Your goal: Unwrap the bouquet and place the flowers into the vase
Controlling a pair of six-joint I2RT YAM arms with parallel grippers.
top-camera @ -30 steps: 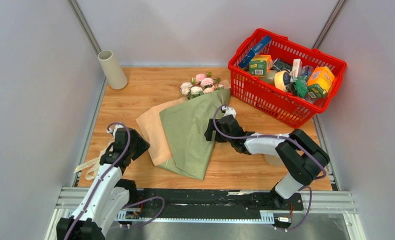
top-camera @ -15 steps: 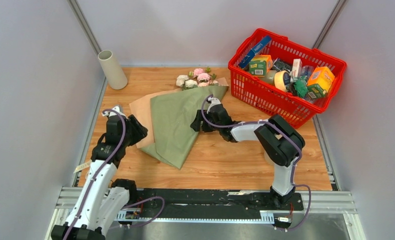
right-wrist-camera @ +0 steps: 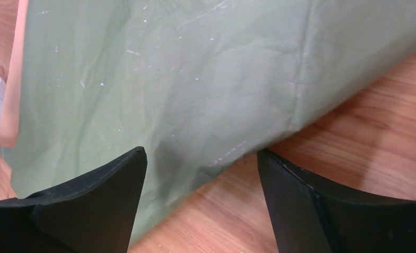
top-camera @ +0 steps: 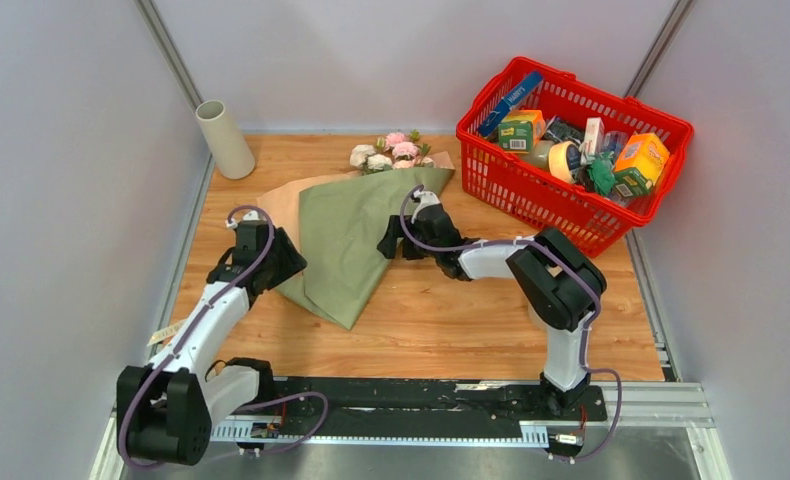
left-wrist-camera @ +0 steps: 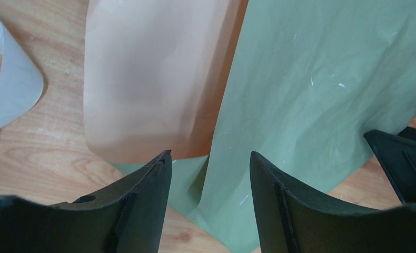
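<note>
The bouquet lies on the wooden table as a loose sage-green paper cone with a peach-tan flap on its left side. Pink and cream flowers stick out of its far end. The vase, an off-white tube, leans in the back-left corner. My left gripper is open at the paper's left edge, and in the wrist view the left gripper has a fold of green paper between its jaws. My right gripper is open at the paper's right edge, which crosses the right gripper gap.
A red basket full of boxes and packets stands at the back right. A cream ribbon lies at the table's left edge, and the ribbon also shows beside the peach flap. Grey walls close in both sides.
The bouquet has slid left and turned, its flowers now farther back. The right gripper moved left with it. The left arm swung in to the paper's left edge.
</note>
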